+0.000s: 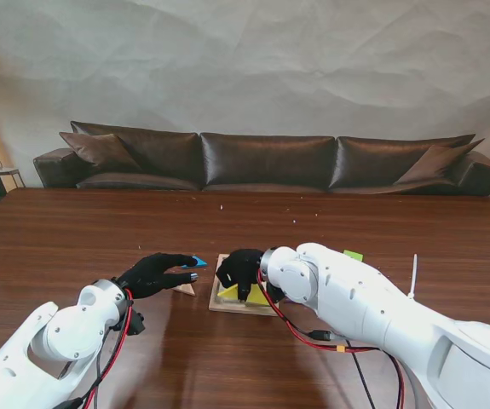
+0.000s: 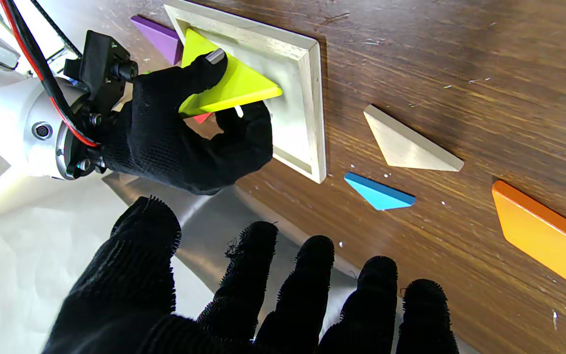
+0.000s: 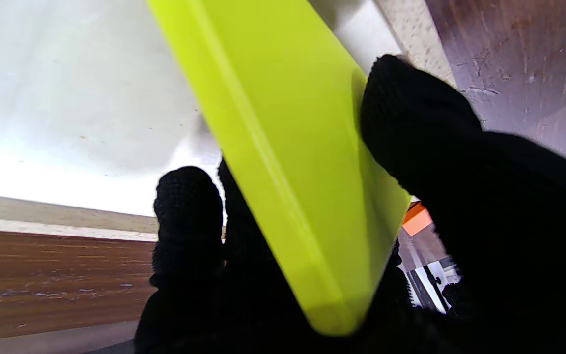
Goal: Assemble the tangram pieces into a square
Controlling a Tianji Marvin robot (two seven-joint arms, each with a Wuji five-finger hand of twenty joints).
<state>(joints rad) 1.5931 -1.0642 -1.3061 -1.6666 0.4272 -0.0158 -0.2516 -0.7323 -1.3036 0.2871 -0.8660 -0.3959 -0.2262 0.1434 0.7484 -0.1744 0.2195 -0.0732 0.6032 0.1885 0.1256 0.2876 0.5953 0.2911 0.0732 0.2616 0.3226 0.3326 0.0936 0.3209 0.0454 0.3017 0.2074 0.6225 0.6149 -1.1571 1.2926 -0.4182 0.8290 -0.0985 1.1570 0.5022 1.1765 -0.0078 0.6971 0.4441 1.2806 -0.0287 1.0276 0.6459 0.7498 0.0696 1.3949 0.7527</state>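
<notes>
- Nearest to me, the left hand [image 1: 154, 273] floats a little over the table [image 1: 74, 239]. Its fingers [image 2: 315, 275] are spread apart and it holds nothing. I think it is waiting for its turn, close to the loose pieces so it can pick one soon.
- Just past those fingers lie three loose pieces, flat on the wood. There is a small blue triangle [image 2: 379, 192], a plain wooden triangle [image 2: 408, 145] a bit nearer to me, and an orange piece [image 2: 546, 236] off to one side. None of them touch each other. They are not in the tray yet.
- Next comes the right hand [image 1: 241, 270], over the square wooden tray [image 2: 307, 93]. It is closed on a big yellow triangle [image 2: 234, 83], with the thumb on one flat face and the other fingers on the other face.
- The yellow triangle is tilted, with one point dipping toward the tray floor. I think the hand holds it that way so it can slide down into a corner and lie flat against the rim.
- A little red piece [image 2: 201, 117] peeks out under the yellow one. I cannot tell if it lies in the tray.
- Beyond the tray, a purple piece [image 2: 157, 33] rests on the table, right next to the tray's rim. A small green piece [image 1: 353, 255] sits behind the right arm.
- The tray looks mostly bare, so the square has only just been started.
- Farthest away is a long dark sofa [image 1: 270, 160] by the wall.
</notes>
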